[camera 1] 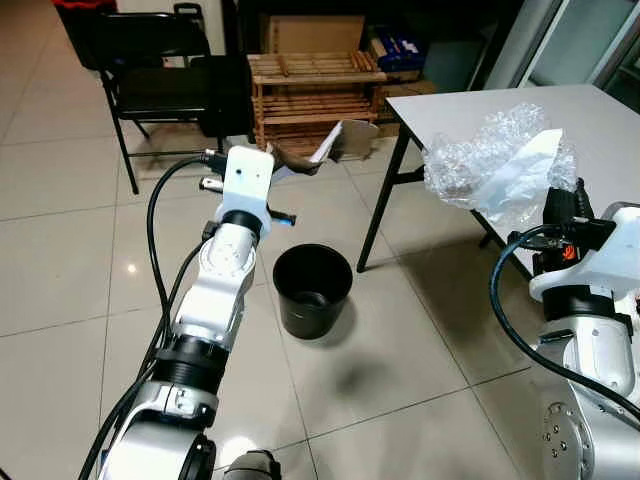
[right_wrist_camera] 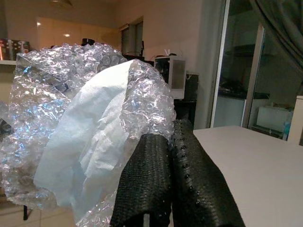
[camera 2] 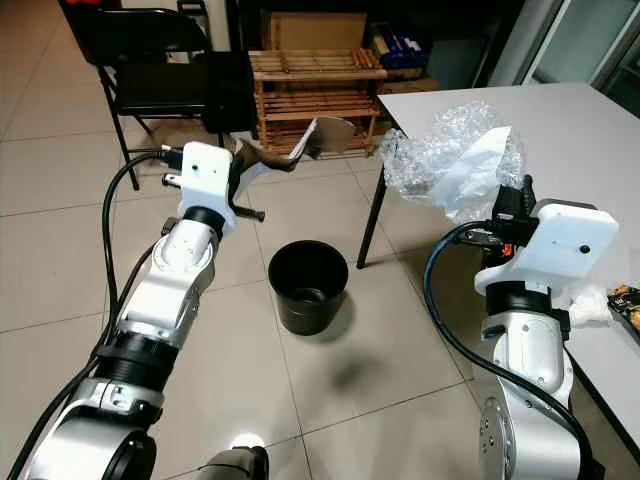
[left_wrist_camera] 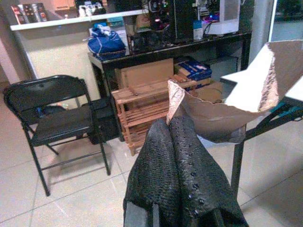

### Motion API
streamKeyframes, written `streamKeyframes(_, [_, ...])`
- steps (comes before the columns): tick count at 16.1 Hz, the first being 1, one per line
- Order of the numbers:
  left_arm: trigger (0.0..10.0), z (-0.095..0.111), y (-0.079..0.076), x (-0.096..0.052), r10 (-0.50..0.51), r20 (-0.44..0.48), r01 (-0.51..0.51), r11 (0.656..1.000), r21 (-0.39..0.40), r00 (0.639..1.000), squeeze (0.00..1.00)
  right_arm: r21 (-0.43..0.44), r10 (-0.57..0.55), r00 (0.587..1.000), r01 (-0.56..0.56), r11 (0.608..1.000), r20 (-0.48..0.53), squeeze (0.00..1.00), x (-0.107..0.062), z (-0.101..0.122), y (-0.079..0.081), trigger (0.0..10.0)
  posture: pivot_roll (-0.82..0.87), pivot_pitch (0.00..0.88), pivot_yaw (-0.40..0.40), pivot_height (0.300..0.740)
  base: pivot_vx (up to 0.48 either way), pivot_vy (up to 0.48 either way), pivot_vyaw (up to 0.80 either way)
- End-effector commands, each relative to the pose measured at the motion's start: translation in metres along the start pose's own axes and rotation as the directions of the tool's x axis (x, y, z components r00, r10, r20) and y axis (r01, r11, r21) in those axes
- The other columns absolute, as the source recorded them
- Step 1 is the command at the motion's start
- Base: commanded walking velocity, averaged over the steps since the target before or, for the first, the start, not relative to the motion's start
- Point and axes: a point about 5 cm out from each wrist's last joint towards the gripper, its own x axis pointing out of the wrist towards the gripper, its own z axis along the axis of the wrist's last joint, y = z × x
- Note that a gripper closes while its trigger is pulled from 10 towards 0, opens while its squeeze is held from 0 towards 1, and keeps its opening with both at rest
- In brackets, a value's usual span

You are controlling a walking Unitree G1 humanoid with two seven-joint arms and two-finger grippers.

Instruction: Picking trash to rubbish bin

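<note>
A black round rubbish bin [camera 1: 312, 290] stands on the tiled floor between my arms. My left gripper [left_wrist_camera: 176, 124] is shut on a crumpled brown and silver wrapper [camera 1: 325, 148], held in the air above and a little behind the bin. My right gripper [right_wrist_camera: 171, 130] is shut on a wad of clear bubble wrap with white paper [camera 2: 447, 162], held up beside the edge of the white table [camera 2: 580, 130], to the right of the bin.
A wooden rack [camera 1: 315, 95] and a black folding chair [camera 1: 150, 85] stand behind the bin. The table's black legs [camera 1: 382, 200] are just right of the bin. More small litter [camera 2: 612, 298] lies on the table near my right arm.
</note>
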Motion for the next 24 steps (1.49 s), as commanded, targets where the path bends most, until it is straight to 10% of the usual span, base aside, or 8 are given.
streamKeyframes(1, [9.5,0.0028,-0.0018,0.0025,-0.010,0.003,0.010,1.000,-0.011,1.000,0.00,-0.002,-0.009,1.000,0.009,1.000,0.004,0.00,0.0009,0.0010,-0.0029,10.0,0.17,0.094,-0.072,0.740,0.469,0.000,0.00])
streamKeyframes(24, [10.0,-0.0018,-0.0057,-0.0001,-0.014,-0.002,0.014,1.000,0.000,1.000,0.00,-0.015,0.014,1.000,-0.014,1.000,-0.007,0.00,-0.0011,-0.0021,-0.0002,10.0,0.17,0.094,-0.068,0.740,0.310,0.000,0.11])
